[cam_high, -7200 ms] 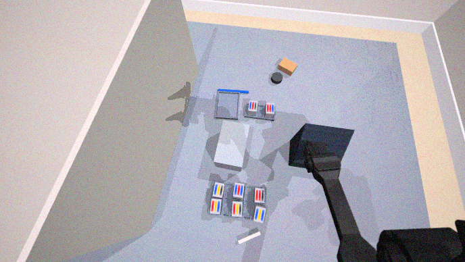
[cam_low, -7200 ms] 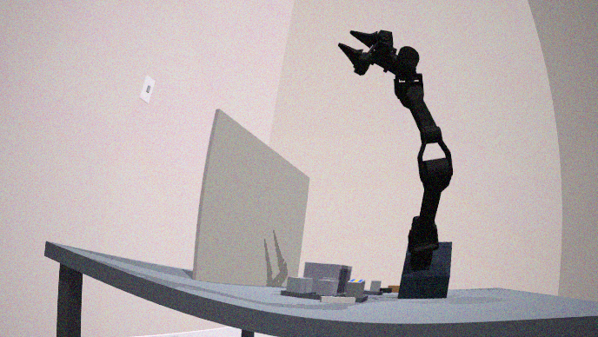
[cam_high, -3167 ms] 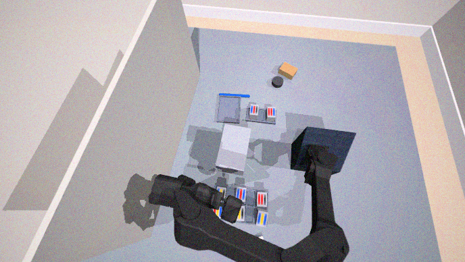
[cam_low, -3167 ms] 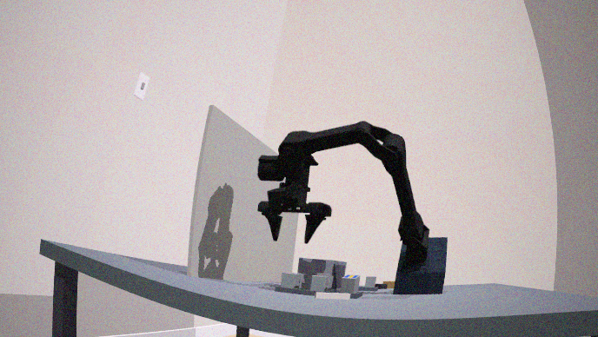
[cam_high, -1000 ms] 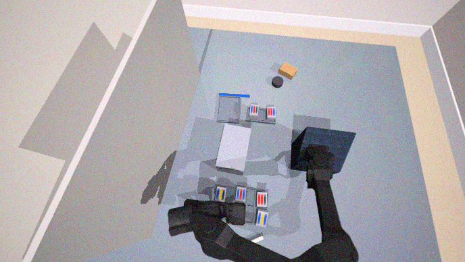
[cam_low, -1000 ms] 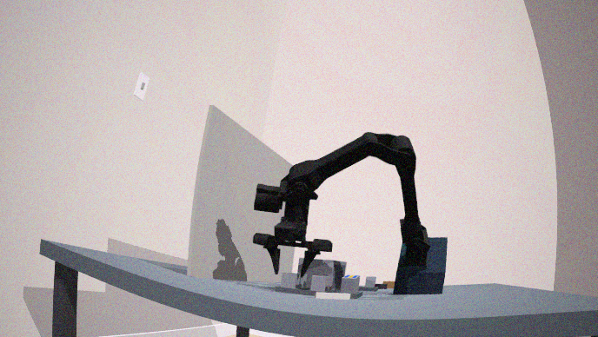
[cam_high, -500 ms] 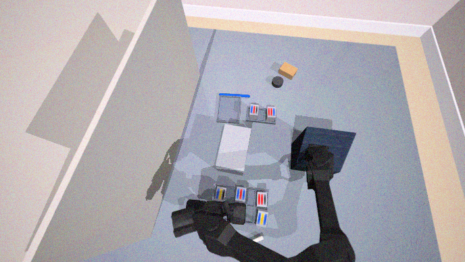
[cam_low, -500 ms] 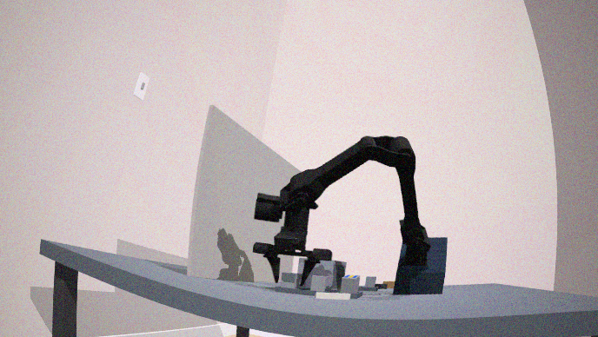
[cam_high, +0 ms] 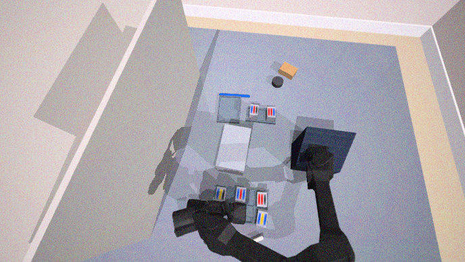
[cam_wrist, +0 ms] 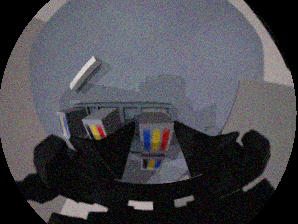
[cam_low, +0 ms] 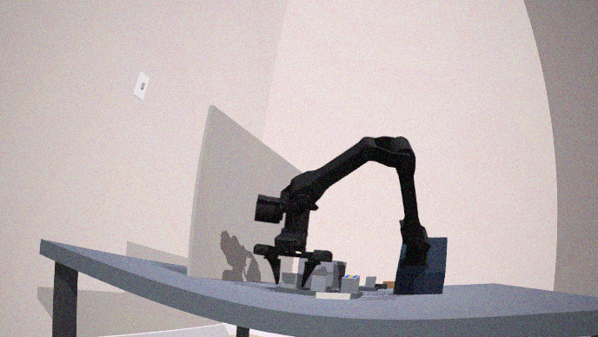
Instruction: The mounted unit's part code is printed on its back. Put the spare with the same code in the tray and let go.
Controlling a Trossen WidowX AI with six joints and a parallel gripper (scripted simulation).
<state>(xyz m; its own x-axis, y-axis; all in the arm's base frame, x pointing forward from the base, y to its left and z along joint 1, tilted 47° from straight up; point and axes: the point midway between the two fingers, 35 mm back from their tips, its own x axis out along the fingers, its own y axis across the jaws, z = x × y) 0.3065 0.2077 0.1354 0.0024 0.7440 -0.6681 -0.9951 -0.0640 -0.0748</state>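
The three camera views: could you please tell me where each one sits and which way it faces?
Top: overhead, looking down on the table; arm and base show.
Exterior: beside the table, near its height, side-on; the whole arm shows.
Wrist: on the arm, facing down past the open gripper; fingers frame the view.
Shared: all three show the coded spares.

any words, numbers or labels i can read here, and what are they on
No letters or numbers are readable in any view.
Coloured stripe codes only, no text, on the small grey spare blocks: near row beside the open black gripper, and far pair.
The white wall plate bears a small dark mark, too small to read.
The mounted unit's back is not shown.
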